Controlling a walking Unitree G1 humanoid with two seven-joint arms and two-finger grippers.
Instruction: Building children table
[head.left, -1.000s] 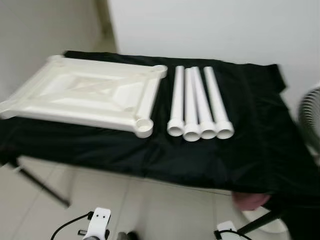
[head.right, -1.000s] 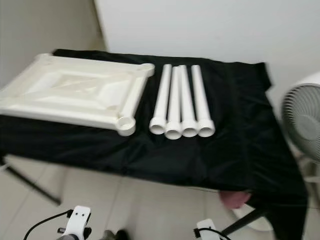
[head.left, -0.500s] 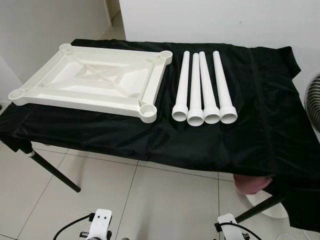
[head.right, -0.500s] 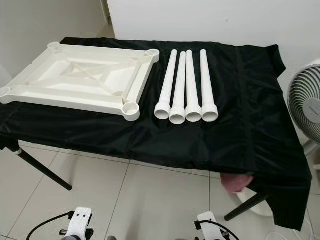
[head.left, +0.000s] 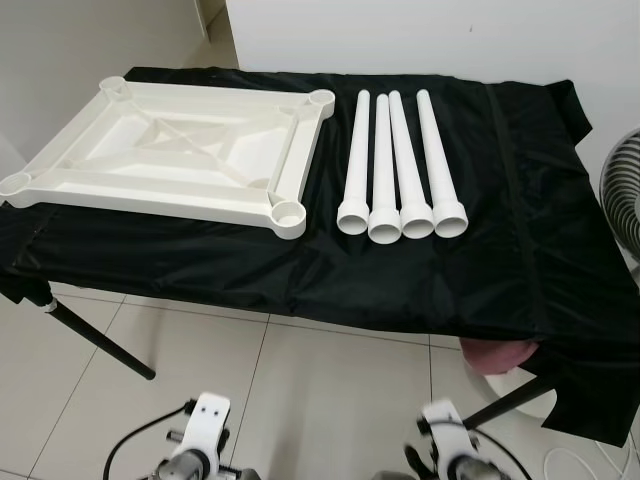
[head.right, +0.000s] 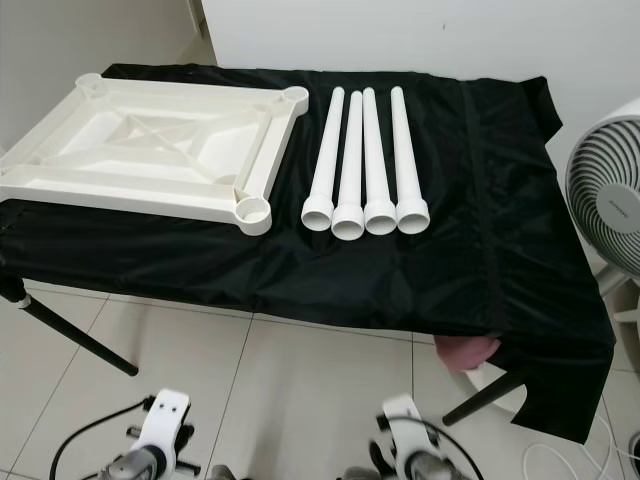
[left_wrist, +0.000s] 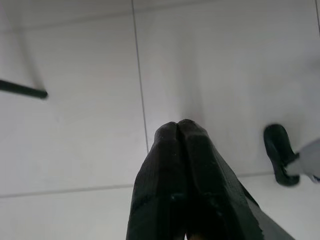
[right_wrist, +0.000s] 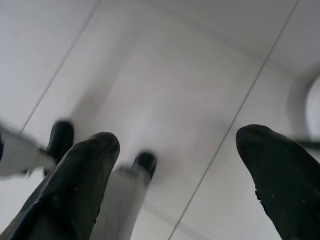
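Four white plastic tube legs (head.left: 401, 168) beside your upturned white plastic tabletop (head.left: 170, 155) lie unmoved (camera shifted); left gripper (left_wrist: 178, 131) clenched, right gripper (right_wrist: 175, 145) released.

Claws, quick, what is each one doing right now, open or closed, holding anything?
Left claw: closed, empty, pointing at the floor.
Right claw: open, empty, over the floor.

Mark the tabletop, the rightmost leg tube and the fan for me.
tabletop (head.left: 205, 190), left eye view, on the near long rim.
rightmost leg tube (head.left: 436, 150), left eye view, mid-shaft.
fan (head.right: 608, 205), right eye view, on the front grille.
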